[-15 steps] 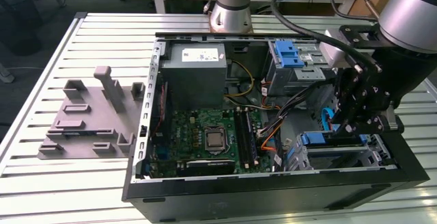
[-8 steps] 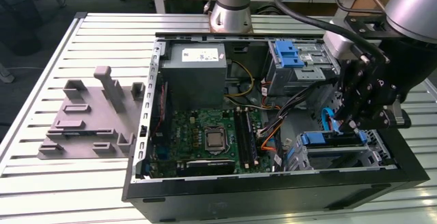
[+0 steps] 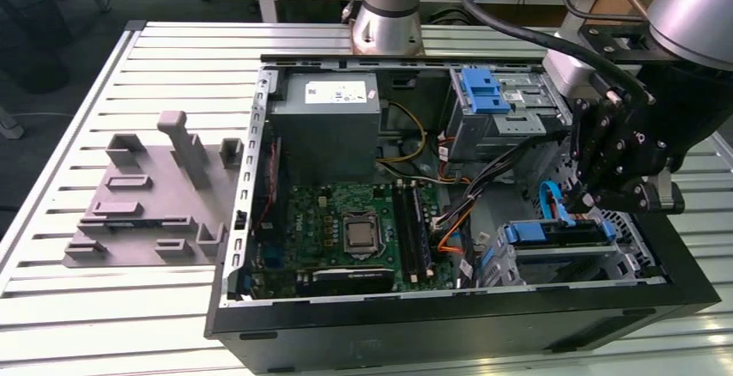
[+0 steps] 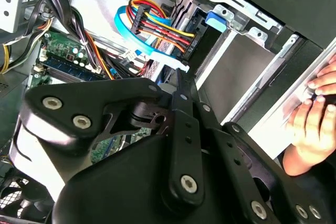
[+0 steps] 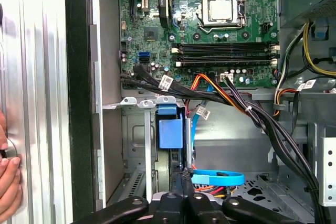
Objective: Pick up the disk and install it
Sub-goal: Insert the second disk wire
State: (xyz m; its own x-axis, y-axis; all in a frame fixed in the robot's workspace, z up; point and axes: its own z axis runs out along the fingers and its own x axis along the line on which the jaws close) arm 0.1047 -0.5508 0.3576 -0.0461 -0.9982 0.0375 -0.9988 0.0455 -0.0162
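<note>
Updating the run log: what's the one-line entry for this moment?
step: install | hand: at drive cage, beside blue cable | disk: in cage, blue carrier end showing
</note>
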